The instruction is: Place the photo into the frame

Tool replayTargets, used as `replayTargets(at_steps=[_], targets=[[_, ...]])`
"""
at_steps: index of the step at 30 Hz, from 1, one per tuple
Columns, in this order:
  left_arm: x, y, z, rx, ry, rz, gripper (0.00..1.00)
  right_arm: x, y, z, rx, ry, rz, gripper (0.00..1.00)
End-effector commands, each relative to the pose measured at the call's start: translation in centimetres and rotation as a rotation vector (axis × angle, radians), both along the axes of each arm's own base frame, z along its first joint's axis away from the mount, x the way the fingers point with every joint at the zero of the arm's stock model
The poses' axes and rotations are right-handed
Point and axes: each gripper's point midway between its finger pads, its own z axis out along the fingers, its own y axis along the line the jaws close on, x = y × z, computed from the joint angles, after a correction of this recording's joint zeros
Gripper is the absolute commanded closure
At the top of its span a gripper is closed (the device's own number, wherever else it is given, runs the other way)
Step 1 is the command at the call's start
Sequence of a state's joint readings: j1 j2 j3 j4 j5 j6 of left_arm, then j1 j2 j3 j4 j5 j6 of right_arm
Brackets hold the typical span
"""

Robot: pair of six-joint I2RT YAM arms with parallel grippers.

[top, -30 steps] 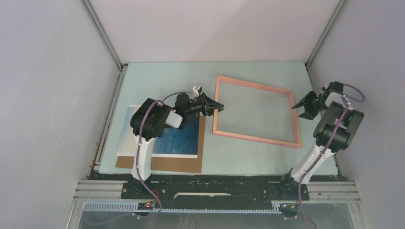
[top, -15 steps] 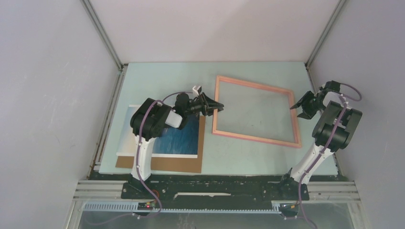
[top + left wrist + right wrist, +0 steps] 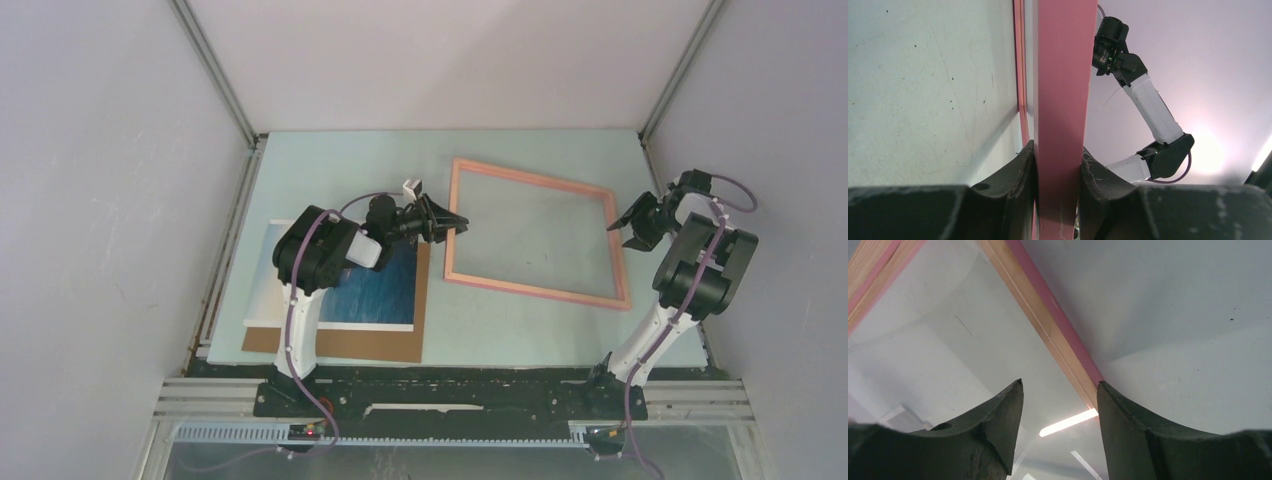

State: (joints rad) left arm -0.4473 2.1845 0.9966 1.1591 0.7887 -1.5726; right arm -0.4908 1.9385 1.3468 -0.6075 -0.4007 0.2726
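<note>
The frame [image 3: 540, 291], thin and salmon-pink with a see-through middle, lies on the right half of the pale table. My left gripper [image 3: 455, 222] is shut on its left bar; in the left wrist view the pink bar [image 3: 1064, 75] is pinched between both fingers at the left gripper [image 3: 1058, 150]. My right gripper [image 3: 622, 225] stands open at the frame's right side. In the right wrist view the frame's bar [image 3: 1048, 320] runs toward the gap of the right gripper [image 3: 1060, 385], ungripped. The photo [image 3: 380, 295], blue sea with white border, lies left, partly hidden under my left arm.
A brown cardboard sheet [image 3: 340, 345] lies under the photo near the table's front left. Grey walls with metal corner posts close in the table on three sides. The right arm [image 3: 1148, 105] shows beyond the frame in the left wrist view.
The right gripper has shifted slightly toward the frame's right edge. The left gripper and the frame have not moved.
</note>
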Motion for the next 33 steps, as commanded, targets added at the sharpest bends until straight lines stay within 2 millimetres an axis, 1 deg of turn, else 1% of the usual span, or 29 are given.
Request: replayTargets(at_steps=[1, 4, 6, 8, 11, 13, 15, 18, 21, 24, 27, 30, 33], targets=[[0.2, 0.3, 2.4, -0.052, -0.067, 0.014, 0.99, -0.1, 0.9, 1.5, -0.009, -0.027, 0.026, 0.36], [0.2, 0.3, 2.3, -0.052, -0.067, 0.016, 0.99, -0.1, 1.5, 1.0, -0.004, -0.013, 0.041, 0.37], [0.2, 0.3, 2.3, -0.052, -0.066, 0.016, 0.99, -0.1, 1.8, 1.0, -0.021, -0.009, 0.050, 0.37], [0.2, 0.3, 2.4, -0.052, -0.068, 0.016, 0.99, 0.1, 2.1, 1.3, -0.020, -0.018, 0.056, 0.37], [0.2, 0.3, 2.3, -0.051, -0.067, 0.018, 0.99, -0.1, 2.2, 1.6, -0.038, -0.009, 0.054, 0.41], [0.3, 0.3, 2.3, -0.052, -0.068, 0.018, 0.99, -0.2, 2.0, 1.9, -0.069, -0.017, 0.051, 0.41], [0.3, 0.3, 2.2, -0.051, -0.065, 0.019, 0.99, -0.1, 2.3, 2.1, -0.065, -0.025, 0.058, 0.41], [0.3, 0.3, 2.2, -0.051, -0.063, 0.019, 0.99, -0.1, 2.6, 1.6, -0.037, -0.014, 0.063, 0.41], [0.2, 0.3, 2.2, -0.051, -0.064, 0.018, 1.00, -0.3, 2.9, 1.1, -0.055, 0.013, 0.067, 0.41], [0.2, 0.3, 2.3, -0.051, -0.064, 0.018, 1.00, -0.2, 2.7, 2.0, -0.138, 0.007, 0.073, 0.40], [0.2, 0.3, 2.2, -0.051, -0.065, 0.019, 1.00, 0.1, 2.9, 2.5, -0.049, -0.033, 0.058, 0.39], [0.3, 0.3, 2.3, -0.052, -0.063, 0.021, 1.00, -0.2, 3.0, 1.7, 0.002, -0.017, 0.057, 0.39], [0.3, 0.3, 2.3, -0.053, -0.063, 0.020, 1.00, -0.1, 3.7, 1.2, 0.028, -0.011, 0.071, 0.39]])
